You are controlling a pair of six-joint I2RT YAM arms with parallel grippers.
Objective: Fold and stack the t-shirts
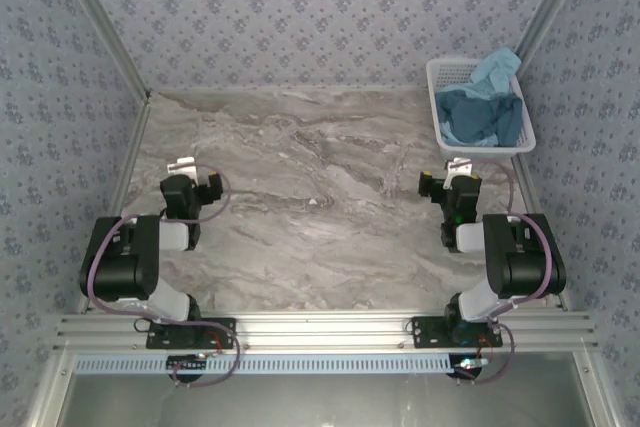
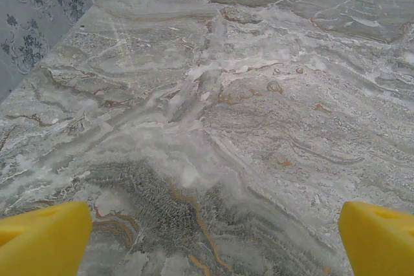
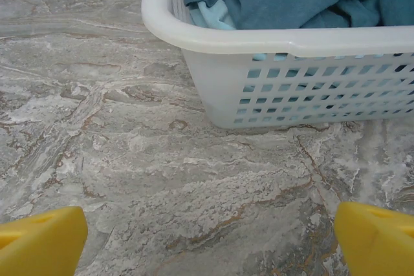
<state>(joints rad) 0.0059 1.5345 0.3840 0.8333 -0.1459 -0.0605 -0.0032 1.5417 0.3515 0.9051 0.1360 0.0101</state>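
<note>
Both t-shirts [image 1: 480, 117] lie bunched in the basket [image 3: 259, 41] (far right) — left fingers [image 2: 40, 240] and right fingers [image 3: 39, 240] apart, empty.

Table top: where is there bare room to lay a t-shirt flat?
The marble table is bare between the left claw and right claw, back to the wall. The far right corner is crowded: the white mesh basket holds both t-shirts.

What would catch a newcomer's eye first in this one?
A white basket sits at the far right corner of the marble table. It is heaped with a teal shirt, and a sky-blue shirt is draped over its far rim. Nearer, the left hand and right hand hover open over the table, the right one facing the basket.
</note>
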